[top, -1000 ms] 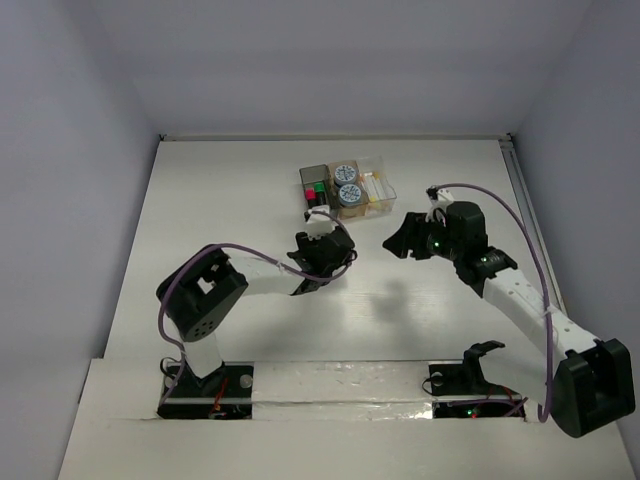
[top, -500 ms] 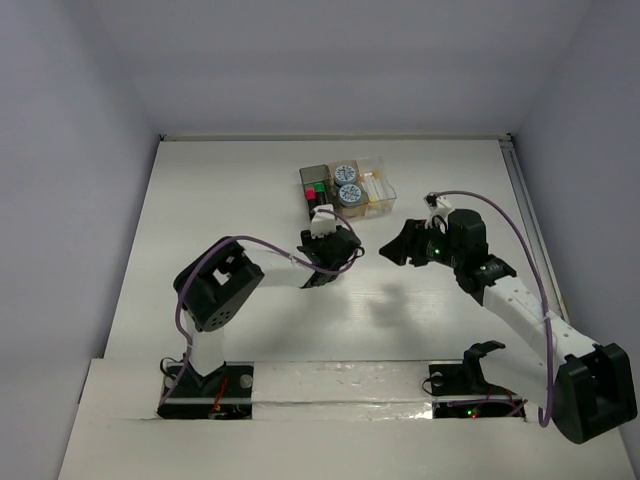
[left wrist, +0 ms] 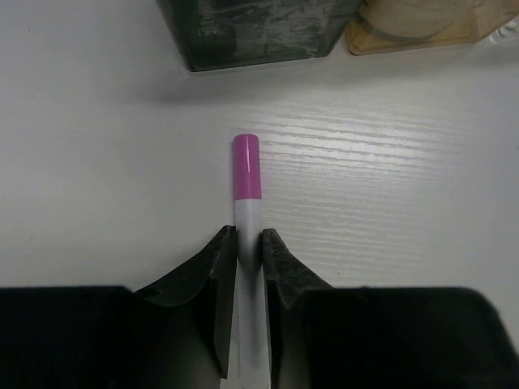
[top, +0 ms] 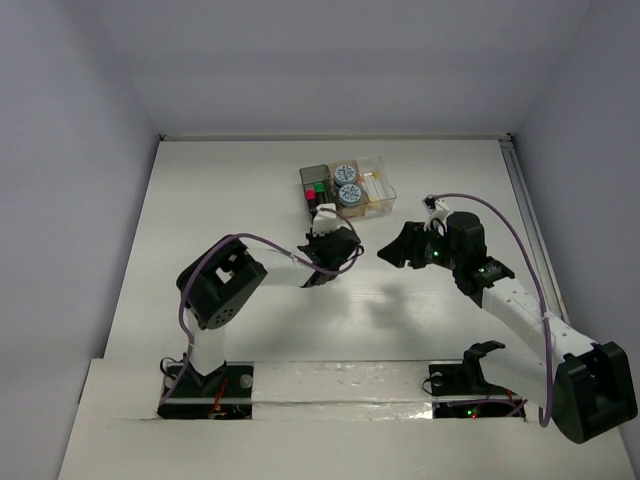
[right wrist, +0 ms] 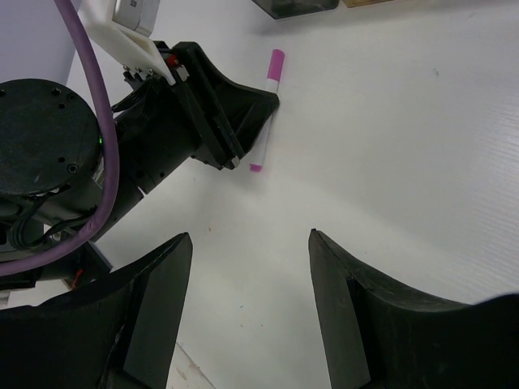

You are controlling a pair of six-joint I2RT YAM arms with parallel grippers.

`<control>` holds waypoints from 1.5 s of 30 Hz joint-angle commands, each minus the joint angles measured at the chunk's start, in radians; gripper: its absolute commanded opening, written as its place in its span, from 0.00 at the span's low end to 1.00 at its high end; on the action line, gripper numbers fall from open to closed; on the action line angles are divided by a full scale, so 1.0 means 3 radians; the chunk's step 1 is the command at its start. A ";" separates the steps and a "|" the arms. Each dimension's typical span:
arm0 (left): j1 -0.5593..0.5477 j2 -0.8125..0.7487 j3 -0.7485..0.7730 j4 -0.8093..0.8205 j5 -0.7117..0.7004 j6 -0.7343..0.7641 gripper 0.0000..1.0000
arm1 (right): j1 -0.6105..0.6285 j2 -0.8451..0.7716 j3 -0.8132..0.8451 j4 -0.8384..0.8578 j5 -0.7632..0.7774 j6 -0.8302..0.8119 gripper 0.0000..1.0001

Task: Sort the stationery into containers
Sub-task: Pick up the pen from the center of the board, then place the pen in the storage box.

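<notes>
A thin white pen with a magenta cap (left wrist: 246,166) lies on the white table, cap toward the containers. My left gripper (left wrist: 247,243) is shut on its white barrel; the right wrist view shows the same pen (right wrist: 274,69) sticking out of the left gripper (right wrist: 258,113). The containers (top: 345,188) stand just beyond: a smoky grey bin (left wrist: 251,32) with green and pink erasers (top: 316,190), an amber bin (left wrist: 422,28) with two tape rolls (top: 348,184), and a clear bin (top: 377,187) with yellow-capped pens. My right gripper (right wrist: 250,235) hangs open and holds nothing, right of the left one.
White walls close in the table at the back and on both sides. A purple cable (right wrist: 101,138) loops over the left arm's wrist. The right arm (top: 500,295) reaches in from the near right.
My left gripper has closed from open onto the pen's barrel. The left arm shifted slightly forward and the right gripper drifted a little to the left.
</notes>
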 commanded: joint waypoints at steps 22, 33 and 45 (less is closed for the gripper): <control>0.0238 -0.0358 0.1212 0.0404 0.1198 0.0477 0.00 | 0.0025 -0.0980 -0.0403 0.0250 0.1529 0.0288 0.64; 0.0601 0.0874 0.2746 0.0230 0.1638 0.0452 0.00 | 0.0025 -0.1031 -0.0434 0.0224 0.1559 0.0231 0.63; 0.0662 0.1386 0.3008 0.0337 0.1623 0.0217 0.00 | 0.0025 -0.0939 -0.0459 0.0301 0.1493 0.0221 0.63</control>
